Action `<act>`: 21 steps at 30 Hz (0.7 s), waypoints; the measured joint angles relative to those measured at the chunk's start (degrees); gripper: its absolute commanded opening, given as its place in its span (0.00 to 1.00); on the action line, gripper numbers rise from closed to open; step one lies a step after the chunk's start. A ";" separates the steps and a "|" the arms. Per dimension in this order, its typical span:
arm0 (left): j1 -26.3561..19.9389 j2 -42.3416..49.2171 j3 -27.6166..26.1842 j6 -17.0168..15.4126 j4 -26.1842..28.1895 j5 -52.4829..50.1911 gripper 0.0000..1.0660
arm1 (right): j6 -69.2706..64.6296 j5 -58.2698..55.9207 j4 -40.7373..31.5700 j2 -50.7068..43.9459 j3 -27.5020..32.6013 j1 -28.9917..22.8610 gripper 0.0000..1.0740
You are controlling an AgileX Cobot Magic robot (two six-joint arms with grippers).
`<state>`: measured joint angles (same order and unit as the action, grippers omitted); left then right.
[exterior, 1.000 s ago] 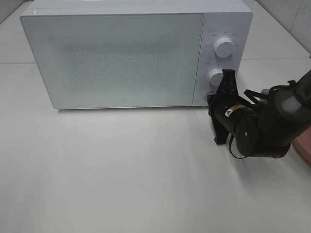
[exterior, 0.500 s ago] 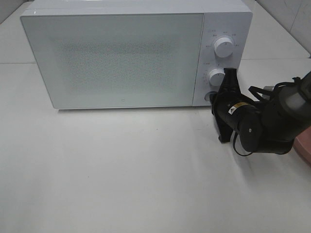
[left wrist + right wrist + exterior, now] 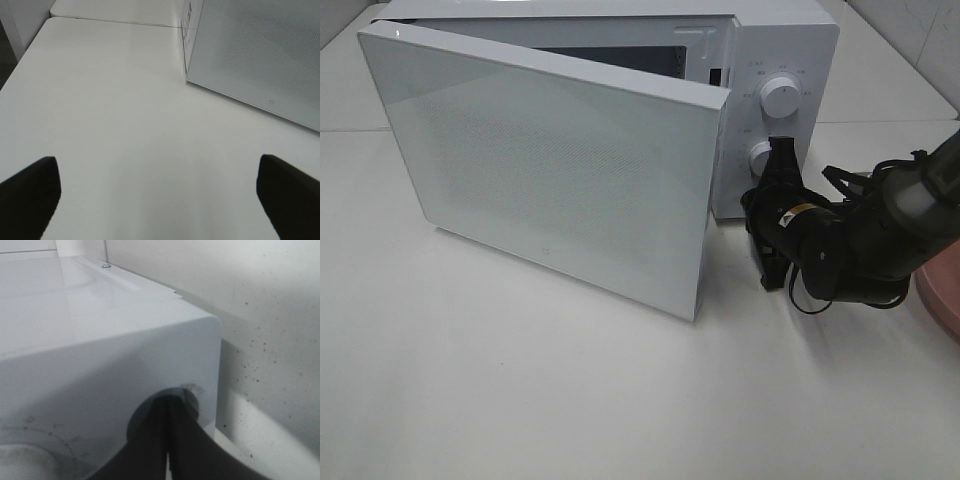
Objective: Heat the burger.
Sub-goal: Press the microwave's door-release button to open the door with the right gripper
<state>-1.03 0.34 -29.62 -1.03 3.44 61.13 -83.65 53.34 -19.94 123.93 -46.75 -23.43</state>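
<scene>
While the white microwave [image 3: 790,40] sat at the back of a white table [image 3: 570,400], its large door [image 3: 550,170] stood open, hinged on the left of the high view and angled out toward the camera. Above the door's top edge only a narrow dark strip of the cavity [image 3: 620,55] showed, and the door hid the rest, so what lay inside could not be told. On the control panel an upper knob [image 3: 779,95] sat above a lower knob [image 3: 761,157]. The black right gripper [image 3: 783,152] reached in from the right and met the panel just below the lower knob. In its wrist view the right gripper [image 3: 169,400] had its dark fingers [image 3: 150,440] pressed together with nothing between them, the tips against a round button [image 3: 192,389] near the panel's lower corner. The left gripper [image 3: 159,192] hung over bare table near the door's hinge side, its fingers [image 3: 30,195] spread wide apart and holding nothing. A sliver of a pink plate [image 3: 945,300] showed at the right edge of the high view, behind the right arm. The burger appeared in none of the views, so its place could not be told.
</scene>
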 measured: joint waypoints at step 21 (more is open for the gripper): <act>0.00 0.00 0.00 0.00 0.00 0.00 0.95 | 1.83 -3.27 -6.70 0.00 -1.83 -1.03 0.00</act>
<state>-1.03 0.34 -29.62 -1.03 3.44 61.13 -81.82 50.08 -26.64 123.93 -48.59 -24.47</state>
